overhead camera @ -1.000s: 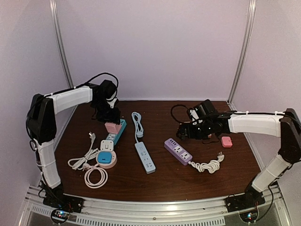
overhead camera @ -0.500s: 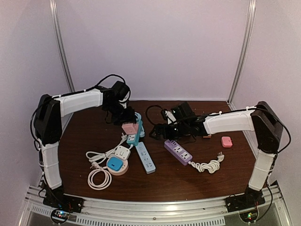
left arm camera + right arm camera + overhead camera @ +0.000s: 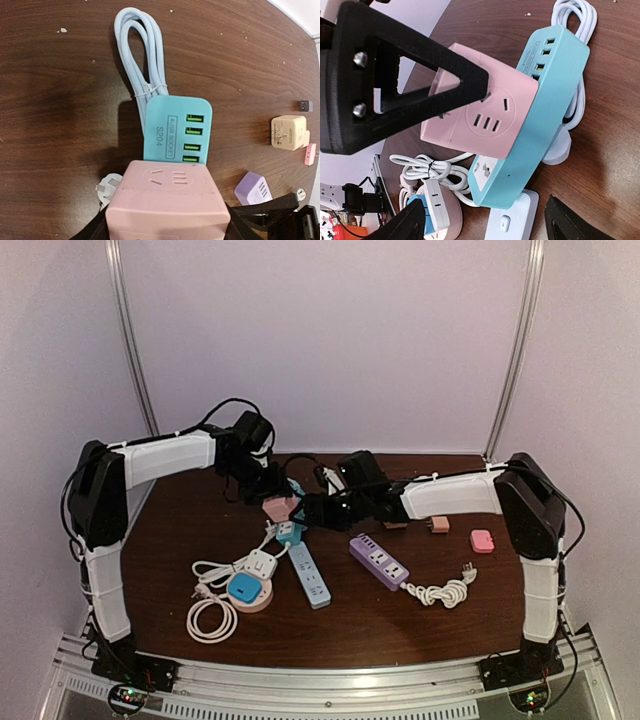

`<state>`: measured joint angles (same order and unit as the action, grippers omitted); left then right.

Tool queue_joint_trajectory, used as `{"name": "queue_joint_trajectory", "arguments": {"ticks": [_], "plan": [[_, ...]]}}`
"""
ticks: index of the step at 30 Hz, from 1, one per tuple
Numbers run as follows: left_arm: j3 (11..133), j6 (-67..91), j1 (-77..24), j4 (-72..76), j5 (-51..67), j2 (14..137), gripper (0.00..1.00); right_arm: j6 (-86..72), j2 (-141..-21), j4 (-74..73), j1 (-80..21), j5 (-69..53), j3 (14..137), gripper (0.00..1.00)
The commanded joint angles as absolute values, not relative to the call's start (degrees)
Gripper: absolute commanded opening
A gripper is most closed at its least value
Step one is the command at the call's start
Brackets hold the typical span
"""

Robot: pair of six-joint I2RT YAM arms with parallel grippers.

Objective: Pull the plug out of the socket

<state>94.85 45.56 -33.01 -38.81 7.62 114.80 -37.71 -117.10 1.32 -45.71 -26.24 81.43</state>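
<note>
A pink cube plug (image 3: 279, 506) sits plugged into the top of a teal socket strip (image 3: 291, 531). My left gripper (image 3: 270, 495) is shut on the pink plug and holds it, with the strip hanging tilted under it. In the left wrist view the plug (image 3: 167, 200) fills the space between my fingers (image 3: 92, 229), with the teal strip (image 3: 177, 130) beyond it. My right gripper (image 3: 315, 510) is open just right of the strip. In the right wrist view its jaws stand wide apart below the strip's near end (image 3: 510, 180), touching nothing.
A white and blue power strip (image 3: 309, 575) lies under the teal one. A purple strip (image 3: 378, 561) with a white cord (image 3: 440, 592) lies to the right. A pink round base with a blue plug (image 3: 243, 590) and white cables (image 3: 205, 620) lie front left. Small adapters (image 3: 483, 540) lie right.
My left gripper has carried the pink plug and teal strip right, toward the middle. My right arm has swung left and come up beside the strip.
</note>
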Motion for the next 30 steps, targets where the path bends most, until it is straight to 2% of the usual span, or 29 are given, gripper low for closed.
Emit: {"name": "queue_joint_trajectory", "arguments": {"ticks": [1,5,19,26,30], "plan": [[93.42,47.35,-31.65,-33.35,9.79,109.40,0.27,-38.76,-120.20,2.20,-47.09,-27.88,84.74,0.81],[90.59,46.71,-29.44,-33.23,10.08,106.69,0.27,-39.60,-123.34,1.96,-47.72,-28.89,88.74,0.78],[81.64,41.85,-21.82,-35.51,10.14,99.72,0.28,-44.10,-140.05,2.48,-50.18,-33.02,110.19,0.75],[83.85,41.16,-21.80,-35.36,11.36,102.32,0.28,-45.53,-144.48,3.82,-50.14,-33.66,115.31,0.67],[85.25,40.74,-21.79,-35.26,11.88,104.42,0.28,-45.46,-144.50,3.47,-49.64,-33.15,114.09,0.58]]}}
